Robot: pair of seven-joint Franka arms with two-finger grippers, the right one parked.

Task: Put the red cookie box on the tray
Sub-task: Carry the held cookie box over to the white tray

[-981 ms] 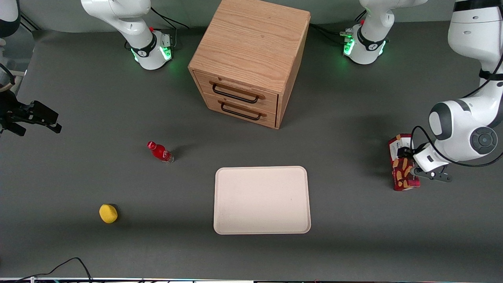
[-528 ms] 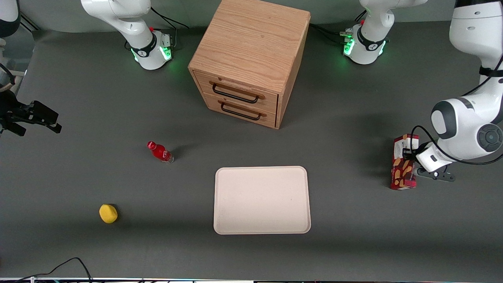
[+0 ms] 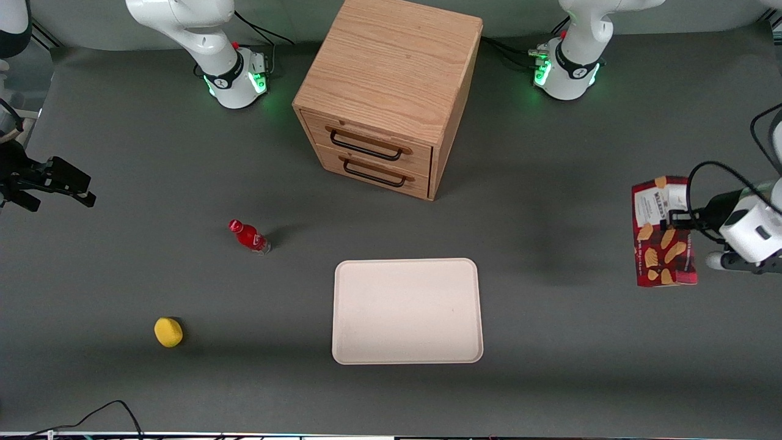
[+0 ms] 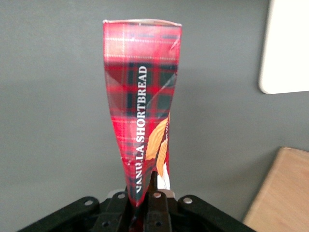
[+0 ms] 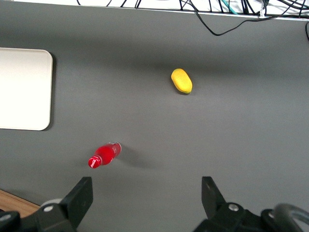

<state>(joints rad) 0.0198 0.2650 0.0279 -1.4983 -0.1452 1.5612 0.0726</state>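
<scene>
- White arm (image 3: pixel 750 227) with glossy rounded shells and a looping black cable.
- Gripper (image 4: pixel 145 205): matte black body, round silver screw heads.
- Two white arm bases (image 3: pixel 565 70), each with a black band, green lights and a small red button.

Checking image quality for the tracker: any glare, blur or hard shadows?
Front view: soft shadows beside the cabinet and bottle, no glare on the tray. Left wrist view: box sharp, squeezed in the gripper, faint sheen.
</scene>
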